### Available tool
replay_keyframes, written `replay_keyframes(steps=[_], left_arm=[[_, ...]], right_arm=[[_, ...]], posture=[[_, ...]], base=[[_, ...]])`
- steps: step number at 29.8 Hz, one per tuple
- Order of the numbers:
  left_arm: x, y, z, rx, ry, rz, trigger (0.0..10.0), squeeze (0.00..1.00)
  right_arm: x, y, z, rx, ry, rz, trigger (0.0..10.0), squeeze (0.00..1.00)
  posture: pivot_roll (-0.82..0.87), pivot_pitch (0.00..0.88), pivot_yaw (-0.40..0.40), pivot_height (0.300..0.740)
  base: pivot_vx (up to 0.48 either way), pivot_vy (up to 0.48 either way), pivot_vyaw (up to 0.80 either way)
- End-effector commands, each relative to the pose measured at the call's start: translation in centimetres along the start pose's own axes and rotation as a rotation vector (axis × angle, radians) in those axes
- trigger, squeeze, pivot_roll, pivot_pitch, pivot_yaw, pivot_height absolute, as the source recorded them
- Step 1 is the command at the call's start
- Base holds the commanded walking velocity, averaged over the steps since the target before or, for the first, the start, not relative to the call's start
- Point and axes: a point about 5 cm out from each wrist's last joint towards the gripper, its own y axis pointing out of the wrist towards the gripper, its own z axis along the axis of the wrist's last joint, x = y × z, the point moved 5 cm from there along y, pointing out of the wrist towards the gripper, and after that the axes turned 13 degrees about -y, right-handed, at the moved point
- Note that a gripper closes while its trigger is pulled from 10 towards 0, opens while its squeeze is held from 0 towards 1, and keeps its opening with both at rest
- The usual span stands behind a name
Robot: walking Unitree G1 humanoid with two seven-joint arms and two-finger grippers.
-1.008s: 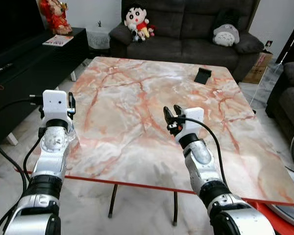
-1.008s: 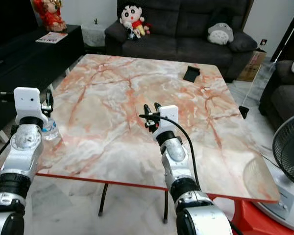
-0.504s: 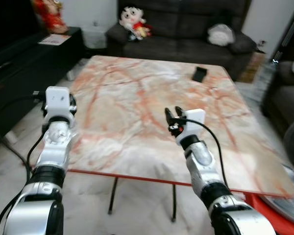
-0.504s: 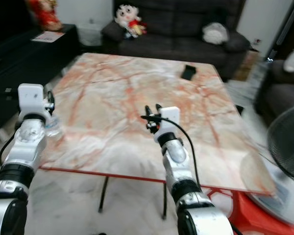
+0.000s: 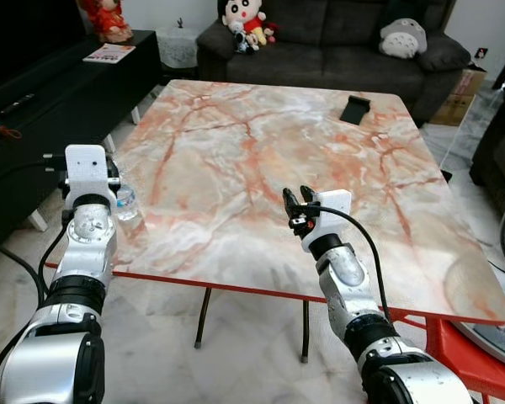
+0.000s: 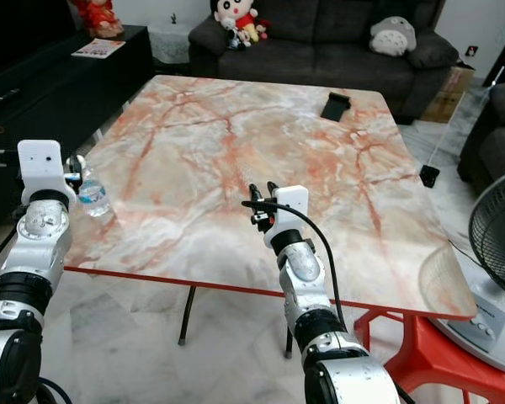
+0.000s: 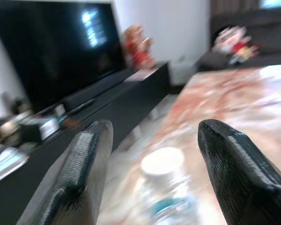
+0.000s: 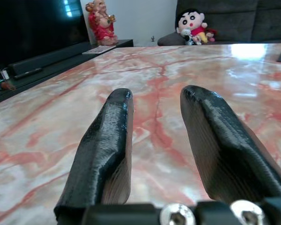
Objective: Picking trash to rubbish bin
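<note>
A small clear water bottle (image 5: 126,202) with a white cap (image 7: 162,161) stands upright at the left edge of the marble table (image 5: 261,151). My left gripper (image 7: 152,126) is raised just off that edge, open, its fingers to either side of the bottle's cap and a little short of it. My right gripper (image 5: 296,198) hovers open over the near middle of the table, with nothing between its fingers (image 8: 113,136).
A black flat object (image 5: 354,108) lies at the table's far right. Behind the table is a dark sofa (image 5: 337,50) with plush toys. A black TV console (image 5: 59,84) runs along the left. A fan (image 6: 497,244) and a red stool (image 6: 421,353) stand at the right.
The whole picture has shifted with the camera. Both arms hold about the same pose. The bottle now shows clearly beside the left gripper.
</note>
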Motion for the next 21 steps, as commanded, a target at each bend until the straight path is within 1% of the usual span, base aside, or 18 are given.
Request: replay_keyframes(steps=[1,5,12,16,20,21], left_arm=[[0.5,0.5,1.1,0.034,0.000,-0.013,10.0,0.00],[0.1,0.9,0.8,0.007,0.017,0.003,10.0,0.00],[-0.1,1.6,1.2,-0.003,0.022,0.007,10.0,0.00],[-0.1,1.7,1.2,-0.006,0.024,0.009,10.0,0.00],[-0.8,1.8,0.9,-0.028,0.036,0.051,10.0,0.00],[-1.4,1.6,0.2,-0.061,0.054,0.073,10.0,0.00]], right_arm=[[0.0,0.3,0.4,0.010,0.000,-0.002,10.0,0.00],[0.0,0.2,0.3,0.007,-0.001,-0.001,10.0,0.00],[0.1,-0.1,0.1,0.009,-0.002,-0.003,10.0,0.00],[0.1,-0.1,0.1,0.009,-0.001,-0.003,10.0,0.00],[0.0,-0.4,-0.2,0.004,-0.001,-0.002,10.0,0.00],[-0.2,-0.4,-0.3,-0.003,-0.002,0.005,10.0,0.00]], posture=[[0.06,0.016,-0.051,0.740],[0.06,0.017,-0.051,0.740],[0.05,0.025,-0.048,0.740],[0.05,0.025,-0.048,0.740],[0.05,0.029,-0.046,0.740],[0.05,0.030,-0.046,0.740]], base=[[0.000,0.000,0.00],[0.000,0.000,0.00],[0.000,0.000,0.00],[0.000,0.000,0.00],[0.000,0.000,0.00],[0.000,0.000,0.00]])
